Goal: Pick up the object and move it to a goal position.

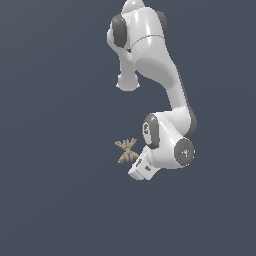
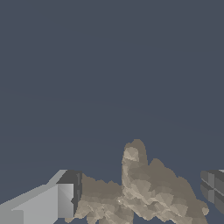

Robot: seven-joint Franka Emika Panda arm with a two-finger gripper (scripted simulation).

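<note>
plain dark slate-blue ground [image 1: 55, 200], flat and uniform, filling both views, no markings

1. The white arm [image 1: 155, 65] descends from the frame's top centre, bending at lower right of centre.
2. The gripper [image 1: 134, 159] points toward lower left.
3. In the wrist view, both fingers [image 2: 65, 200] stand apart, seemingly not fully closed.

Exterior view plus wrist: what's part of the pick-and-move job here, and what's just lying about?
Part of the job:
- twig-like object, tan-brown, branching
- pincer, fingers either side of the object in the wrist view; contact can't be told

Lying about:
- nothing else visible, only the arm; no goal marker shows
</note>
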